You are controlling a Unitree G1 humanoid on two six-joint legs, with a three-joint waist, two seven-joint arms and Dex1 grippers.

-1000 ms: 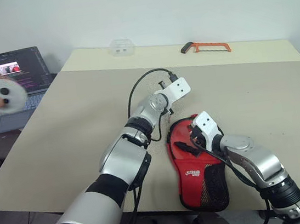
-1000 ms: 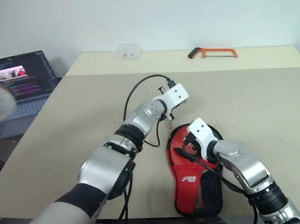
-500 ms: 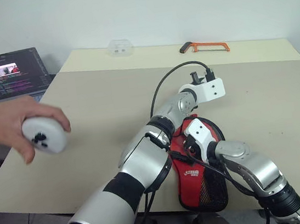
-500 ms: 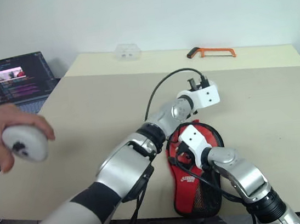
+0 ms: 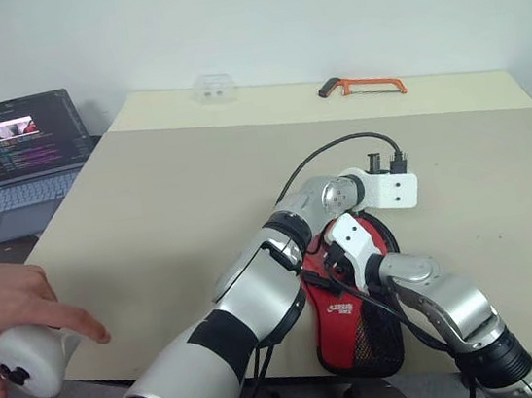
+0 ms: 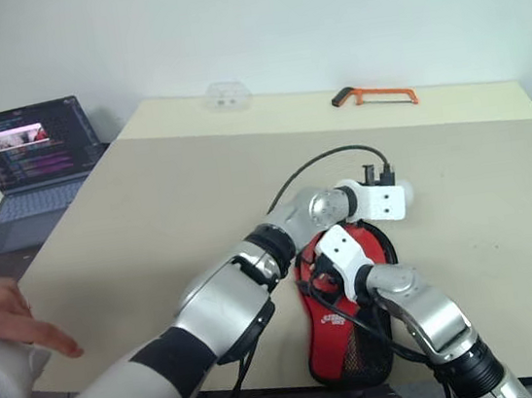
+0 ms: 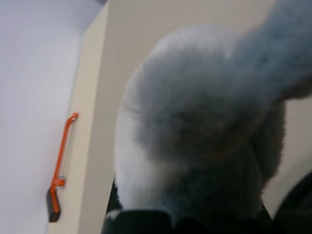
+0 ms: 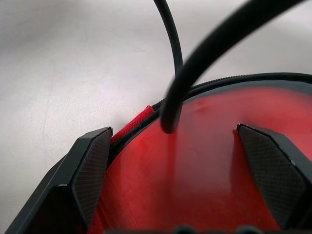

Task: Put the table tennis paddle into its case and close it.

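Apparently the step in hand is the closing of the case [image 5: 355, 315], which lies at the near edge of the table [image 5: 168, 202], mesh pocket toward the robot. Far to the left of the case, off the table, a person's hand [image 5: 5, 302] holds a white device [image 5: 27, 360].

Over the round end of the case the right gripper [image 8: 174, 134] hangs with its fingers [image 8: 90, 165] spread wide, holding nothing. Between them is a smooth red surface bordered by a black zip edge. It may be the table tennis paddle already inside, but I cannot tell this for sure.

Just beyond the case is the left gripper [image 5: 393, 192], its arm crossing over. A grey fuzzy thing [image 7: 195, 136] sits right in front of it, and whether it is gripped I cannot tell.

Beyond the case to the left stands a laptop [image 5: 23, 143], and far behind the case lies an orange hacksaw [image 5: 364, 85].

The next move, I judge, calls for one gripper to pin the case and the other to find the zip pull.
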